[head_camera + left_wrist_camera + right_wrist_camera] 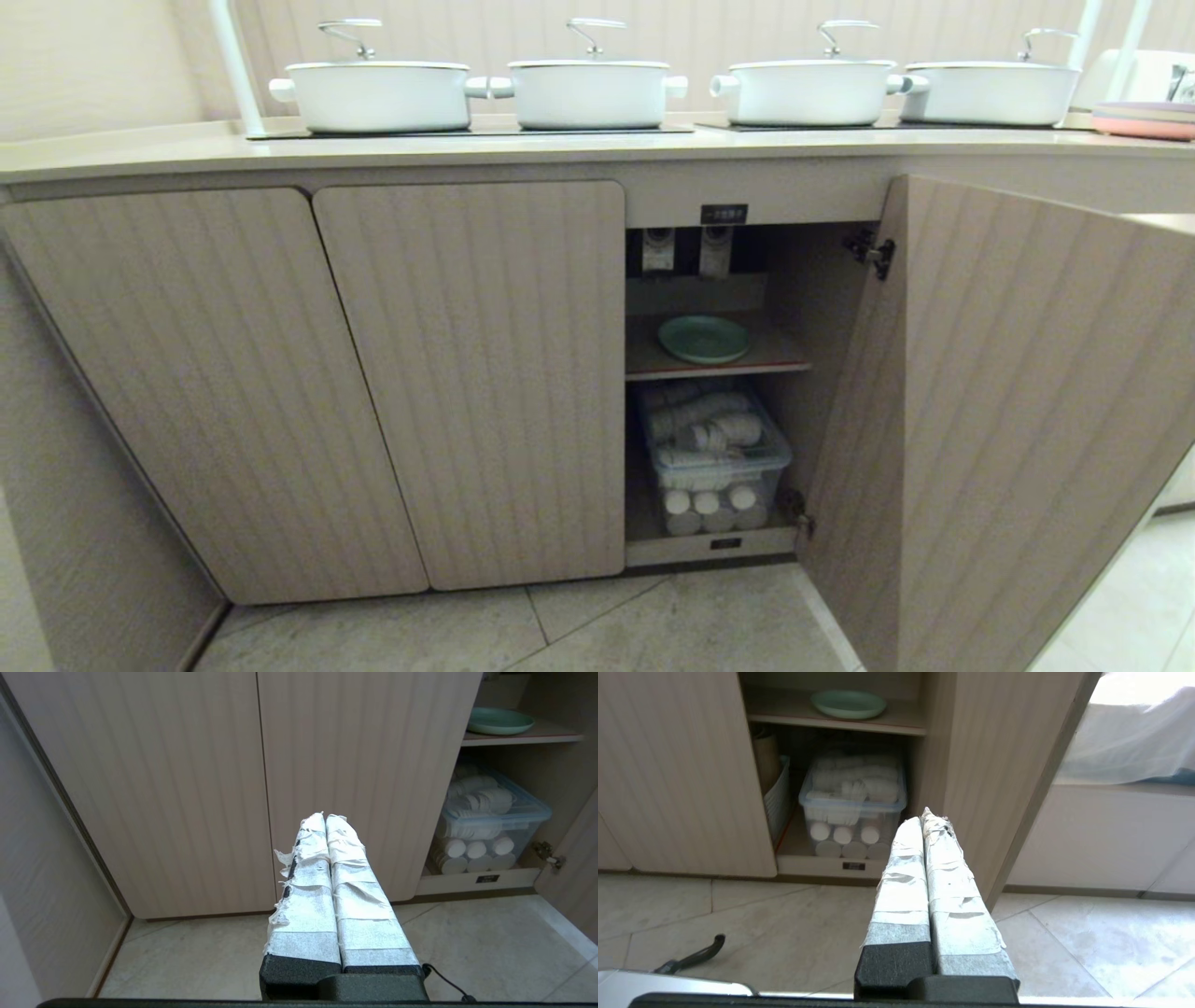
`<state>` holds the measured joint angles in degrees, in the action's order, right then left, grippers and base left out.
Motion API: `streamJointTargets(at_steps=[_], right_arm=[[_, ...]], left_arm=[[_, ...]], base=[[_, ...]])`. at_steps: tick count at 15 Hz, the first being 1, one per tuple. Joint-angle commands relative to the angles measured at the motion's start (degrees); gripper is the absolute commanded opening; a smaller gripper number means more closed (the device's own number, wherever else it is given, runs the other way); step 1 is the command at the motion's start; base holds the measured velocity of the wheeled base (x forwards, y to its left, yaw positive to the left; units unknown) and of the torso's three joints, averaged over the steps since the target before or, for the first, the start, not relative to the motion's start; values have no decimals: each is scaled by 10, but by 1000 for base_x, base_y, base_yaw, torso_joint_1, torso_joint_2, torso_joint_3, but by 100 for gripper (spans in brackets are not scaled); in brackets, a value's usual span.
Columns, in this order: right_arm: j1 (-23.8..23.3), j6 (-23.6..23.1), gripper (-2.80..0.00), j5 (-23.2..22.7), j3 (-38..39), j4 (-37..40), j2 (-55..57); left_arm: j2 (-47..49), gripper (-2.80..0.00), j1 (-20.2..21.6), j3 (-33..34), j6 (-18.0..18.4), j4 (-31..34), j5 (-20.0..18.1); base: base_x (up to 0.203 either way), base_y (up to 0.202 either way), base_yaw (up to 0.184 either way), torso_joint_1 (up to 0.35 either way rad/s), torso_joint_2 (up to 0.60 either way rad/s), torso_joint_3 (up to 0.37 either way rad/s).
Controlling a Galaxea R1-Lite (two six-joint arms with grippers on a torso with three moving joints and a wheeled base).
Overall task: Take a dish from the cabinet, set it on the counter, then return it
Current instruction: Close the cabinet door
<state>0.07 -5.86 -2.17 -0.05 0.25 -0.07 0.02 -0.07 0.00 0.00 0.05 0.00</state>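
Mint-green dish [703,338] rests on the wooden shelf [775,359] inside the open cabinet [467,373]. Left gripper [325,817] and right gripper [923,816] are fully closed, empty, above the floor [1064,933].

Left pincer [325,817]: tape-wrapped fingers pressed together, nothing held, pointing forward. Right pincer [923,815]: likewise closed and empty. Neither arm shows in head view.

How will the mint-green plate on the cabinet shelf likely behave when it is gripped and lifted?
The dish looks rigid, so it should hold its shape in a rim grip. Its glossy surface suggests it may slip between jaws. It lies flat on the shelf, low and shallow, so tipping seems unlikely, but getting under the rim may be awkward. Whether it is breakable cannot be told.
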Motion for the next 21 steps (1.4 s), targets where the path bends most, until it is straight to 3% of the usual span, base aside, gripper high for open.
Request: streamJointTargets(at_steps=[1,11,21], right_arm=[[0,0,-280,0,0,0,1],[0,0,-280,0,0,0,1],[0,0,-280,0,0,0,1]], left_arm=[[0,-280,1,0,0,0,0],[0,-280,1,0,0,0,0],[0,-280,0,0,-1,0,0]], base=[[8,-43,-1,7,-2,3],[0,-170,2,3,3,2],[0,0,0,0,0,0]])
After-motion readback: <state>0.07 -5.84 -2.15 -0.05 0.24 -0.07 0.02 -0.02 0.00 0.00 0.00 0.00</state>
